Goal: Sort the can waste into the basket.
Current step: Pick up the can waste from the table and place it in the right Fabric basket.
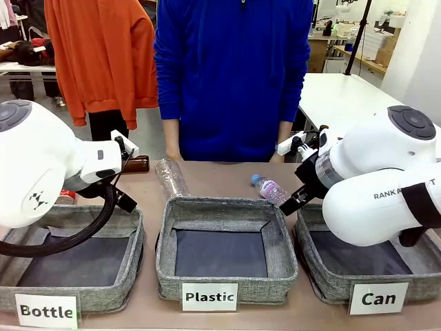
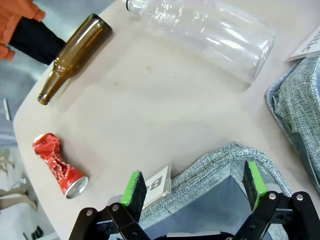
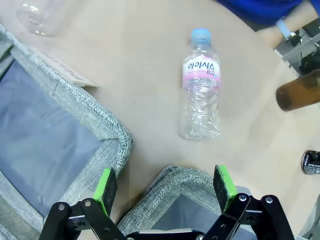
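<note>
A crushed red can [image 2: 59, 165] with silver ends lies on the table in the left wrist view; a sliver of it [image 1: 65, 198] shows behind my left arm. A black can [image 3: 311, 162] with pale print peeks in at the right wrist view's right edge. The grey "Can" basket [image 1: 329, 283] stands front right, and its far corner [image 3: 172, 181] lies under my right gripper [image 3: 165, 187]. That gripper is open and holds nothing. My left gripper [image 2: 195, 187] is also open with nothing in it, over the far corner of the "Bottle" basket [image 2: 220, 162].
The "Plastic" basket [image 1: 227, 279] stands in the middle. A brown glass bottle [image 2: 75, 57] and a large clear plastic bottle [image 2: 205, 30] lie behind the left baskets. A small water bottle [image 3: 200, 85] and another brown bottle [image 3: 300, 90] lie behind the right ones. A person in blue [image 1: 234, 76] stands at the far edge.
</note>
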Tool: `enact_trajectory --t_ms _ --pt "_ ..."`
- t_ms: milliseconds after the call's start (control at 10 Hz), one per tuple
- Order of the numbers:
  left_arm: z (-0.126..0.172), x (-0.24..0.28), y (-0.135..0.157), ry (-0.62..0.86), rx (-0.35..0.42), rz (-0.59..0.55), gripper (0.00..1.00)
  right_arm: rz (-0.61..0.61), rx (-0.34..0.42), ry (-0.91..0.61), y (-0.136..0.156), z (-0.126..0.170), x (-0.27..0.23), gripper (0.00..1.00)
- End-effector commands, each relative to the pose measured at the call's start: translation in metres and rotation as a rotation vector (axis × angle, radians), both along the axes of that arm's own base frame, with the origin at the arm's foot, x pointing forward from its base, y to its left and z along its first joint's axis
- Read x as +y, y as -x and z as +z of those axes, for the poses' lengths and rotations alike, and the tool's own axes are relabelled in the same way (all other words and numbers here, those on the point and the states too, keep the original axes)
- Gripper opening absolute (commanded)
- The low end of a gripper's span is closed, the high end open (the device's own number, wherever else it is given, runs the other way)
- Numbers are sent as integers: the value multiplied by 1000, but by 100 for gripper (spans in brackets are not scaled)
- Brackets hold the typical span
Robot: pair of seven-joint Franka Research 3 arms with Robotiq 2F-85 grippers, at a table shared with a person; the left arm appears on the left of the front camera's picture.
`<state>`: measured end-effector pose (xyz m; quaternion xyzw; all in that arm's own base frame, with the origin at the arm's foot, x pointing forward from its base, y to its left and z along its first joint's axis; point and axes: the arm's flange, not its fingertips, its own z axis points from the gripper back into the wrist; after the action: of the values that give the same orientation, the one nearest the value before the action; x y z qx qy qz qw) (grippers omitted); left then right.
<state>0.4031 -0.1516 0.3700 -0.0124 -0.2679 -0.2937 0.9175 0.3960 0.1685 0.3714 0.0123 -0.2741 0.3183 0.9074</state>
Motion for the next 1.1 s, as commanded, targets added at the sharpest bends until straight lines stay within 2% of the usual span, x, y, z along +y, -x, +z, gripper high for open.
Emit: enact_trajectory --t_ms 0,700,800,900,1000 --pt "0 0 0 0 0 0 100 -1 0 -1 0 0 0 100" --pt "0 0 0 0 0 0 100 -1 0 -1 0 0 0 100" --pt "18 6 6 23 -19 -13 100 0 0 0 0 0 0 100" --pt "47 11 16 92 25 -39 100 -24 52 -88 8 26 -2 100" --pt "83 16 27 178 126 55 100 -116 132 -140 21 59 -6 100"
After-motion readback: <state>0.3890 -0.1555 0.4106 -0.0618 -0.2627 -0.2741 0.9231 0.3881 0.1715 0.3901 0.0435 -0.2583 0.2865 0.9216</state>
